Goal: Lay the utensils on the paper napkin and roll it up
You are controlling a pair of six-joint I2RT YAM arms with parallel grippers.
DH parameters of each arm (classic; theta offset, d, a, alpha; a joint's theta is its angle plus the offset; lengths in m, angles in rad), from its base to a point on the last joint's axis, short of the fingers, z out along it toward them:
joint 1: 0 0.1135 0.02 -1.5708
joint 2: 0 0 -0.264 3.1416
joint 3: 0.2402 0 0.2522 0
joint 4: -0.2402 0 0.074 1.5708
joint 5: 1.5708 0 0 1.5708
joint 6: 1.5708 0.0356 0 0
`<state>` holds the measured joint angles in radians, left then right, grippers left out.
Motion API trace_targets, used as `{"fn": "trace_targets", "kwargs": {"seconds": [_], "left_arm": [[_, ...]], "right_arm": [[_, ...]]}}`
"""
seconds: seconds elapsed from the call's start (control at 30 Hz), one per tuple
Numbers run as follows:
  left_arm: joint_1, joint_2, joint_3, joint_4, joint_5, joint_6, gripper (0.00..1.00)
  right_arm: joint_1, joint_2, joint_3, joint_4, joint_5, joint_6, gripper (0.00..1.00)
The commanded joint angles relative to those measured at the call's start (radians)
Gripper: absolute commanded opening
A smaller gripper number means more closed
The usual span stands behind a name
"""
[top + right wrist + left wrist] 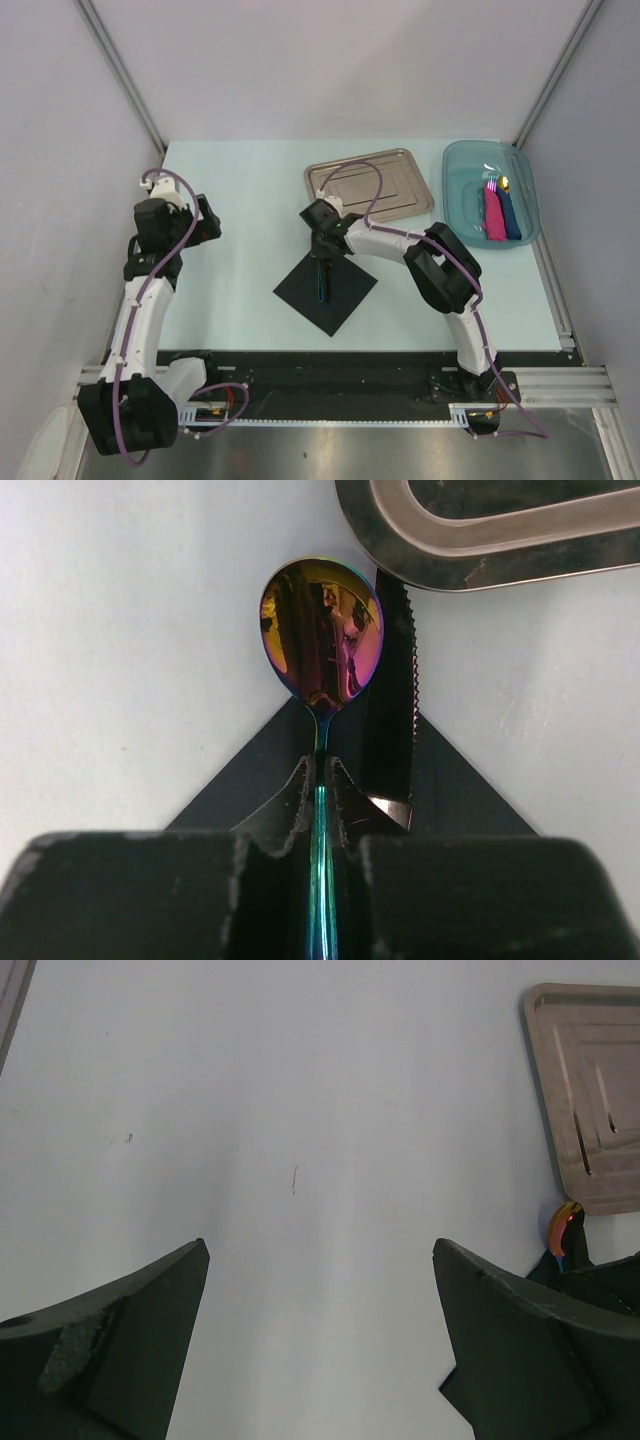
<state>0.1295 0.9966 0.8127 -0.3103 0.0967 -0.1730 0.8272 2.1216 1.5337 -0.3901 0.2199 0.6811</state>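
Reads as the placing step, near its end. Clamped in the right gripper [320,792]: handle of the spoon [322,630], fingers [288,808] pressed in from both sides, no gap visible. Iridescent bowl past the far corner of the napkin [455,795], over bare table [120,630], just short of the steel tray [480,530]. Close on the spoon's right, the knife [396,680]: dark, serrated, flat, near-parallel, tip likewise overhanging the corner; touching the spoon or only beside it, cannot tell. From overhead, black sheet as a diamond mid-table, blue handle along its diagonal beneath the wrist. Cannot tell whether spoon down on the paper or a shade above. Left gripper [320,1345] spread wide, nothing between the fingers, hovering over bare table at the left side, well apart from the napkin. Far right, blue tub [468,175] with pink roll [494,218] and dark blue roll [512,215], no part of this step. Next move, as judged: let go of the spoon, lift straight up so as not to drag the thin paper, then pinch a near corner and roll over both pieces. Likely trouble: flimsy sheet hard to lift off a flat top, utensils sliding apart in the roll; probably a job for the left arm to pin or assist
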Motion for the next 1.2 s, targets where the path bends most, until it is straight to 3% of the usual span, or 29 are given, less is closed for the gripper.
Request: {"fn": "trace_targets", "kwargs": {"seconds": [0.0, 0.1, 0.23, 0.33, 0.47, 0.57, 0.6, 0.7, 0.83, 0.9, 0.97, 1.17], "left_arm": [[0.009, 0.000, 0.005, 0.016, 0.004, 0.029, 1.00], [0.007, -0.006, 0.005, 0.025, 0.021, 0.038, 1.00], [0.009, -0.012, 0.006, 0.037, 0.086, 0.078, 1.00], [0.009, -0.007, 0.019, 0.020, 0.216, 0.159, 1.00], [0.004, -0.033, -0.006, 0.004, 0.502, 0.289, 1.00], [-0.027, -0.062, -0.066, 0.002, 0.601, 0.369, 1.00], [-0.040, -0.065, -0.092, -0.003, 0.641, 0.418, 1.00], [-0.122, -0.070, -0.128, -0.003, 0.591, 0.487, 1.00], [-0.179, -0.050, -0.119, 0.030, 0.578, 0.448, 0.99], [-0.179, -0.027, -0.095, 0.031, 0.568, 0.417, 0.99], [-0.180, -0.018, -0.084, 0.037, 0.552, 0.397, 0.99], [-0.179, -0.026, -0.070, 0.042, 0.503, 0.380, 0.99]], "right_arm": [[0.003, -0.005, 0.003, -0.015, 0.007, 0.018, 0.13], [0.000, -0.021, 0.009, -0.016, -0.002, 0.015, 0.26], [0.000, -0.057, 0.032, -0.016, -0.019, -0.009, 0.32], [-0.003, -0.103, 0.055, -0.010, -0.046, -0.040, 0.36], [-0.028, -0.192, 0.042, 0.023, -0.112, -0.113, 0.40], [-0.062, -0.294, -0.045, 0.060, -0.194, -0.196, 0.43], [-0.072, -0.319, -0.078, 0.071, -0.211, -0.218, 0.50], [-0.120, -0.399, -0.205, 0.117, -0.264, -0.302, 0.60], [-0.229, -0.394, -0.279, 0.168, -0.326, -0.295, 0.47], [-0.266, -0.335, -0.261, 0.162, -0.315, -0.288, 0.43], [-0.289, -0.278, -0.230, 0.123, -0.313, -0.284, 0.34], [-0.296, -0.143, -0.172, 0.129, -0.269, -0.284, 0.32]]}}
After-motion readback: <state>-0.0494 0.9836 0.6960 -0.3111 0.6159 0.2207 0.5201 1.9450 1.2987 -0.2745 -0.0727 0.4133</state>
